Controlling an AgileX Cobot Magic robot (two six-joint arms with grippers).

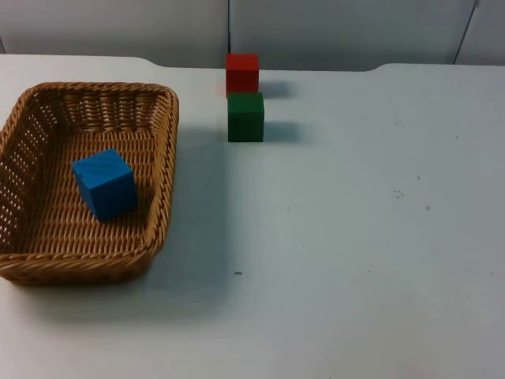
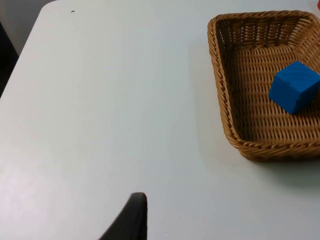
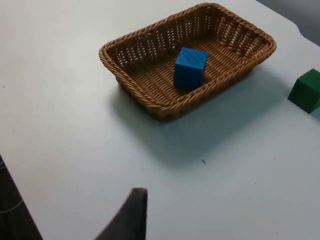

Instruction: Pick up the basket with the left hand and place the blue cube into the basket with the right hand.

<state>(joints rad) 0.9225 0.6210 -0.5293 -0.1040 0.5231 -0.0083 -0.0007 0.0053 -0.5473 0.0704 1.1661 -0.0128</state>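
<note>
Left gripper's black fingertip point(image 2: 131, 220) hangs over bare white table top point(image 2: 100, 110), well apart from the brown woven wicker basket point(image 2: 227, 95), and I can't tell if that gripper is spread or pressed together. Right gripper's black fingertip point(image 3: 129, 217) hangs over the table too, w/ the basket point(image 3: 145, 97) far ahead of it; can't tell its state either. Neither one holds anything. From the top view, the basket point(image 1: 167, 158) sits flat on the table point(image 1: 355, 260) at the left side, w/ its shadow on the table beside it. The blue cube point(image 1: 104, 183) is already inside the basket, resting on the woven floor, a bit turned so its corner points toward the near wall. It sits about mid-basket, not touching any wall as far as I can see. In the left wrist view the blue cube point(image 2: 294, 86) looks tipped, near the basket's middle. In the right wrist view it point(image 3: 190, 67) stands in the middle of the basket. A dark green cube point(image 1: 245, 117) stands on the table right of the basket, apart from it, and a red cube point(image 1: 241, 73) stands just behind the green one, v. close to it, near the grey partition wall point(image 1: 331, 31). The green cube point(image 3: 306, 90) also shows in the right wrist view, well apart from the basket.
</note>
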